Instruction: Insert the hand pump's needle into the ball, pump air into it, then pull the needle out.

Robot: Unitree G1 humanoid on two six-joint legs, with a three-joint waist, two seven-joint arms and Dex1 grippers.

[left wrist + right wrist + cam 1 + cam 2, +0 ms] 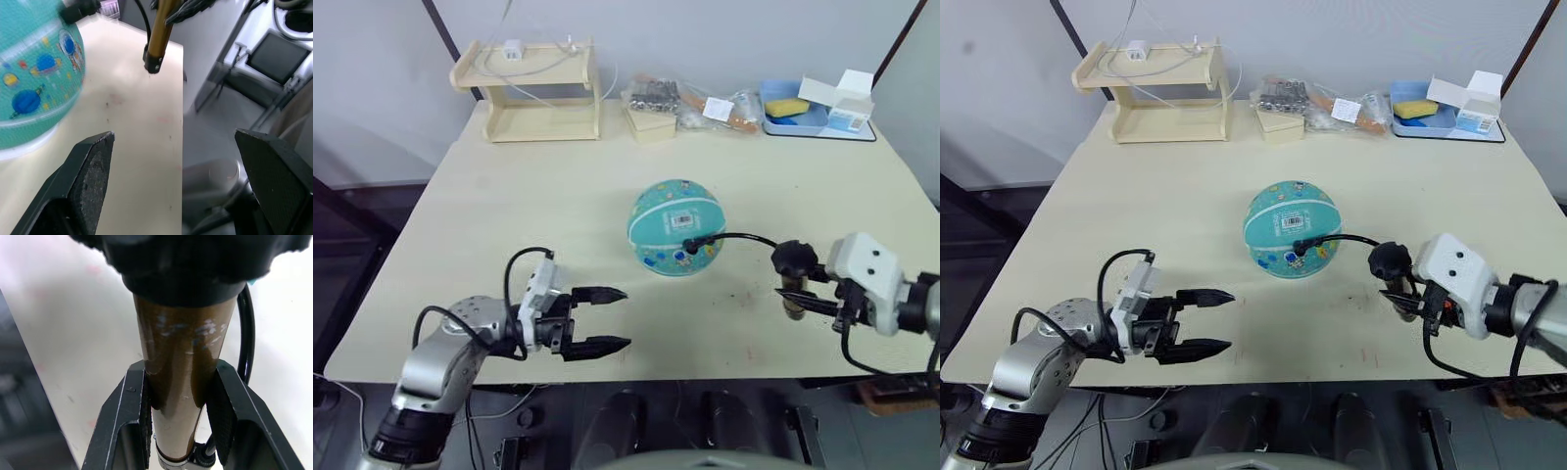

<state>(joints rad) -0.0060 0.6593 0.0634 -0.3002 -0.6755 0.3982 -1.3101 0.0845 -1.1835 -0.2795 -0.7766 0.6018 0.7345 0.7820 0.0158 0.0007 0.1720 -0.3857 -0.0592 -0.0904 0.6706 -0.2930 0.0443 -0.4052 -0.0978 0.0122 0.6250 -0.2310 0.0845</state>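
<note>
Right hand [803, 297]: you have it closed on the hand pump's brass barrel, one black finger [128, 423] on each side, near the table's front right edge.
Left hand [604, 319]: your fingers stand wide apart with nothing between them, well above the table's front left part, pointing toward the ball.
Table [558, 215]: pale wood top; it carries the shelf, ball and tray.
Wooden shelf [530, 90]: at the back left, a white plug and cable on its top board.
Ball [674, 226]: teal with cartoon prints, resting on the table near the middle, white label patch facing up; it lies between your two hands.
Blue tray [803, 122]: at the back right, with a yellow sponge in it and white boxes beside.
Hand pump [794, 284]: upright in your right hand, black cap on top, just right of the ball.
Hose [741, 237]: thin and black, arching from the pump to the ball.
Needle fitting [690, 246]: black, touching the ball's near side; you cannot see the pin itself.
</note>
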